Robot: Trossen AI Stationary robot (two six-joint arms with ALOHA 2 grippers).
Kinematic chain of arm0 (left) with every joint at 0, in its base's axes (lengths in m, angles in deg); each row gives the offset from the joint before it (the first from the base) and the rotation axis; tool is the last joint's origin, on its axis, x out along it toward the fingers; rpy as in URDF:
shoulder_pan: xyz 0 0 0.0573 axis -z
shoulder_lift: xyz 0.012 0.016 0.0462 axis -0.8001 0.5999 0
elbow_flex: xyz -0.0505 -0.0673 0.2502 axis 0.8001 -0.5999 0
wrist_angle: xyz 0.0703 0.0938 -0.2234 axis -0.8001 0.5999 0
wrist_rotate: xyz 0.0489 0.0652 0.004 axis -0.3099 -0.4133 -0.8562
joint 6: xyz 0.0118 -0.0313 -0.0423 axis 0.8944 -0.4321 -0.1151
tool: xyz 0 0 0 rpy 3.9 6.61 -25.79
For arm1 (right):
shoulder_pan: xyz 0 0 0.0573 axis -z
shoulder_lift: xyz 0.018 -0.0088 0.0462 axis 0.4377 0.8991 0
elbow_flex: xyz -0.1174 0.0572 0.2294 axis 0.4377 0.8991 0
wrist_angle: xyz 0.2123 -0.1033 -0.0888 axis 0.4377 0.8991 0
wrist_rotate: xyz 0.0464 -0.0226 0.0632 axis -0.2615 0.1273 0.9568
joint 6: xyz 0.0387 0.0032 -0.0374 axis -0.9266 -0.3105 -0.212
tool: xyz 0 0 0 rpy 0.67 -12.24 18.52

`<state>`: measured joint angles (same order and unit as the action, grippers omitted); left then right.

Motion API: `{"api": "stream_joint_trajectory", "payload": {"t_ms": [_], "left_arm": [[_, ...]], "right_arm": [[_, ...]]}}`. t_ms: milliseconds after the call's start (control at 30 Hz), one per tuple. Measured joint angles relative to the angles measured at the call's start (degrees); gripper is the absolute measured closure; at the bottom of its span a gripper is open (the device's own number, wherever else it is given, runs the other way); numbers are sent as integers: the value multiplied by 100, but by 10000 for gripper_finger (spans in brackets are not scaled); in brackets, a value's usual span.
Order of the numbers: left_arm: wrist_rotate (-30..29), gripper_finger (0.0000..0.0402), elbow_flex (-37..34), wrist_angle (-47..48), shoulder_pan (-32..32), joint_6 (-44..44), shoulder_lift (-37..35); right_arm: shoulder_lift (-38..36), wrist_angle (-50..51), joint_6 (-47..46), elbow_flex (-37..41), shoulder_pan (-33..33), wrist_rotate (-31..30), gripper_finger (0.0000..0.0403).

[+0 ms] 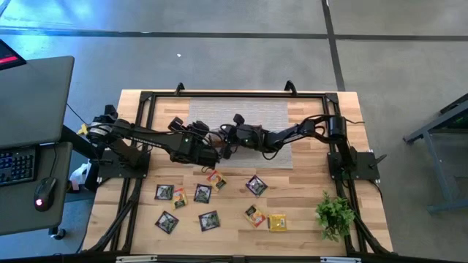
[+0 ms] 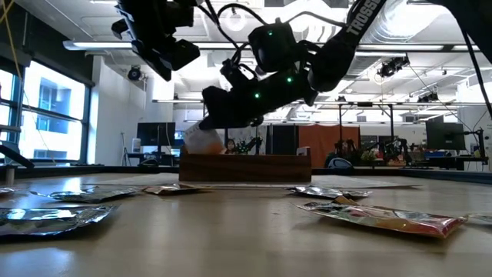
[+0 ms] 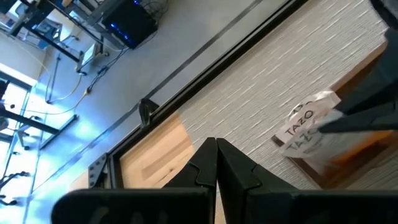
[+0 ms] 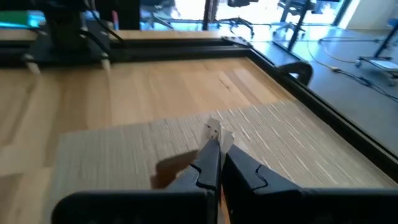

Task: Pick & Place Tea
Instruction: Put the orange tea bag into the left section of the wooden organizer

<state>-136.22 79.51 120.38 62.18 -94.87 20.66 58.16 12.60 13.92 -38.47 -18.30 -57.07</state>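
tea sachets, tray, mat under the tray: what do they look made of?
Sachets: probably glossy foil or plastic film; crinkled, catching light.
Tray: looks like brown wood, matte; grain unclear.
Mat: seemingly woven grey fabric or vinyl; fine ribbed lines.

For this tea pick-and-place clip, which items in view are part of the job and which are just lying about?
Part of the job:
- loose tea sachets scattered on the table's near half
- white sachet pinched in the right gripper over the wooden tray
- left gripper, shut and empty, nearby

Just lying about:
- green plant
- grey mat
- keyboard and mouse on the side desk
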Motion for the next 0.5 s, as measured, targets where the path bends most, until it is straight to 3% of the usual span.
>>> {"api": "stream_joint_trajectory", "payload": {"t_ms": [300, 500], "left_arm": [[4, 401, 0, -3, 0, -2, 0], [43, 401, 0, -1, 0, 2, 0]], "right_arm": [[0, 31, -540, 0, 220, 448, 322], [-228, 461, -103, 9, 230, 248, 271]]}}
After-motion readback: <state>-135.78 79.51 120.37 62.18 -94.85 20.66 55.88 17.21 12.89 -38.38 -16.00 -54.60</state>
